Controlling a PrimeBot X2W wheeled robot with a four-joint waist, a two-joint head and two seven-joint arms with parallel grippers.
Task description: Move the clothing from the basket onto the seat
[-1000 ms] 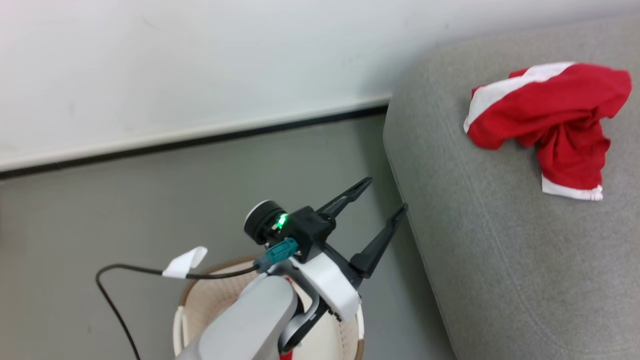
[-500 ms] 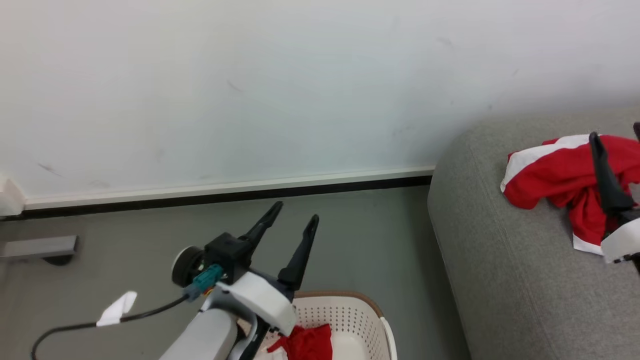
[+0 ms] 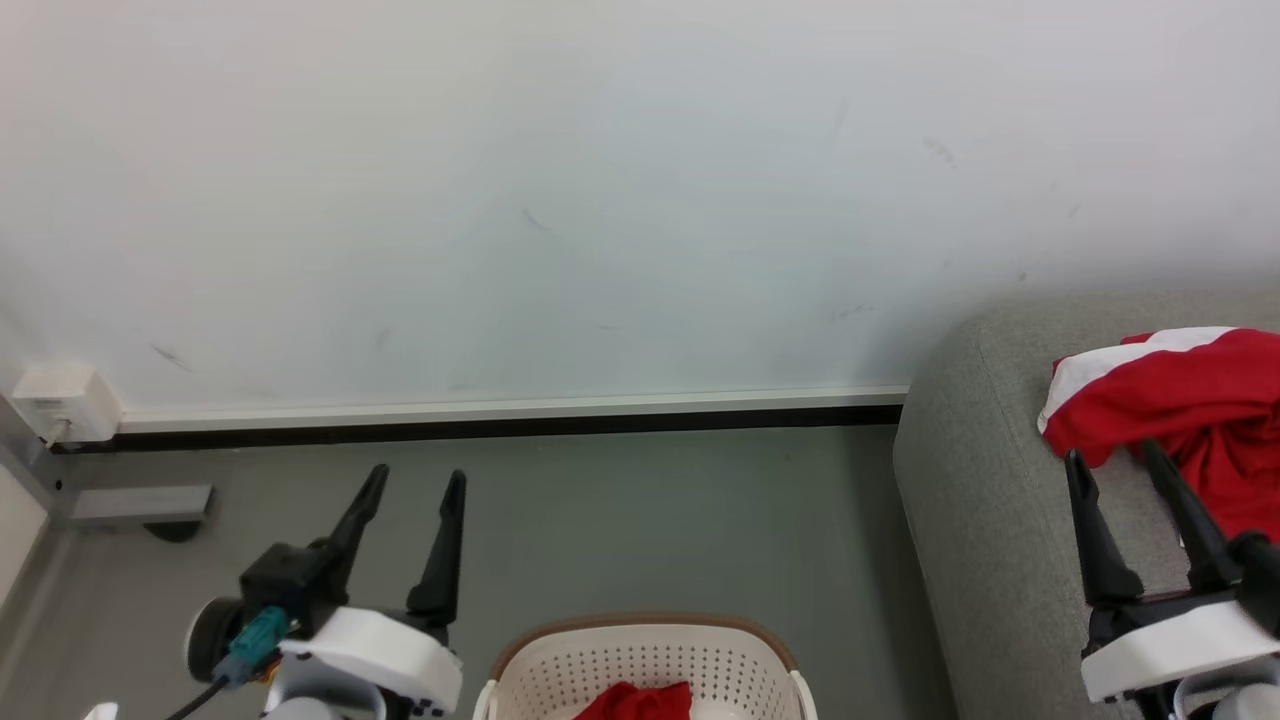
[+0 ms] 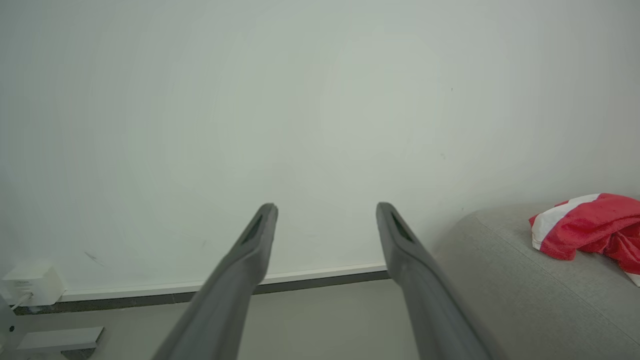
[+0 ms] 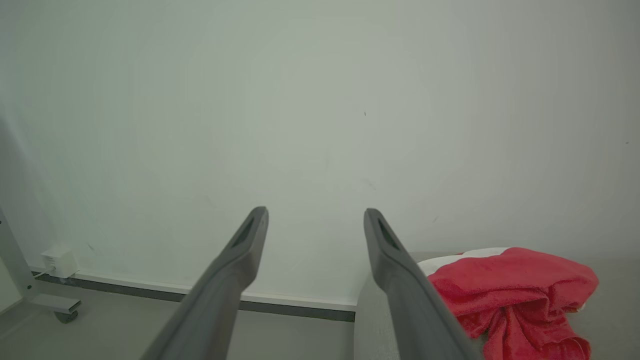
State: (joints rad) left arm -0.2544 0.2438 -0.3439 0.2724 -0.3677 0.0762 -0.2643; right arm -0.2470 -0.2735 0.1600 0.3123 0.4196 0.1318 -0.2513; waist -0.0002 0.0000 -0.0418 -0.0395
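I get bright, even, soft light in all three views, with no glare and no hard shadows. The white wall [image 3: 600,200] dims slightly toward the corners in my wrist views. There the tool fingers [image 4: 235,280] look soft and out of focus close up, while the red clothing [image 5: 505,290] reads fairly sharp.

**First onlooker:** Pictured: two white wrist shells [image 3: 372,652]. What rises from them?

**Second onlooker:** The left jaws and the right jaws are alike, each a pair of long, tapering dark fingers [image 3: 440,560], slotted near the tips.

**First onlooker:** And the left wrist's fittings?

**Second onlooker:** A black block [image 3: 285,585], a round black knob [image 3: 208,640], a teal connector [image 3: 255,638] and a black cable [image 3: 195,698].
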